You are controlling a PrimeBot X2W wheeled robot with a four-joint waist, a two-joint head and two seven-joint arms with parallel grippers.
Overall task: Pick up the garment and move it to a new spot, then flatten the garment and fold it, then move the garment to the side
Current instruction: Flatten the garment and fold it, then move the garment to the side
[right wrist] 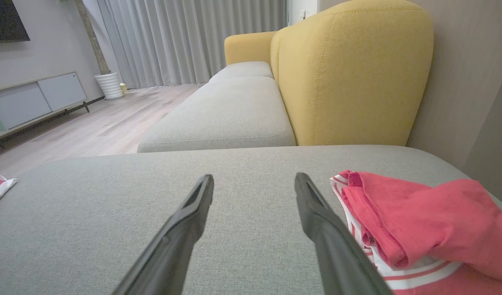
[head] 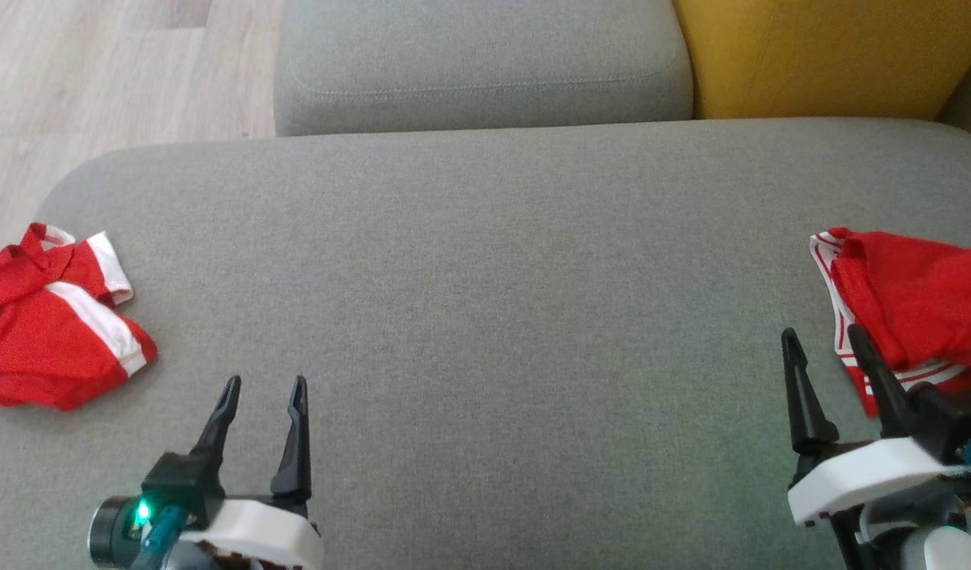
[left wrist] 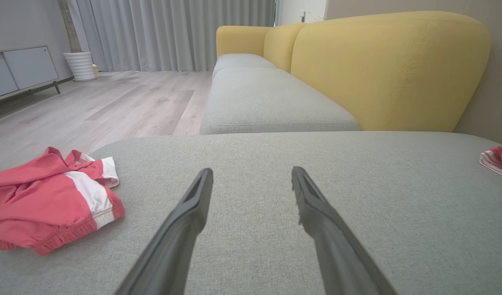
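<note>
A crumpled red garment with white bands [head: 34, 340] lies at the left edge of the grey seat cushion [head: 493, 317]; the left wrist view has it [left wrist: 38, 205] left of the fingers. A second red garment with thin white stripes [head: 921, 301] is bunched at the right edge, and the right wrist view has it [right wrist: 419, 221] just right of the fingers. My left gripper [head: 266, 381] hovers open over bare cushion, right of the first garment. My right gripper [head: 822, 332] is open too, its right finger beside the striped garment. Neither holds anything.
Behind the cushion sits another grey seat [head: 485, 63] with a yellow backrest [head: 818, 55] to its right. Pale wooden floor [head: 97, 71] lies off the cushion's left edge. A low cabinet [left wrist: 21, 69] and a white pot [left wrist: 81, 63] stand far off by the curtains.
</note>
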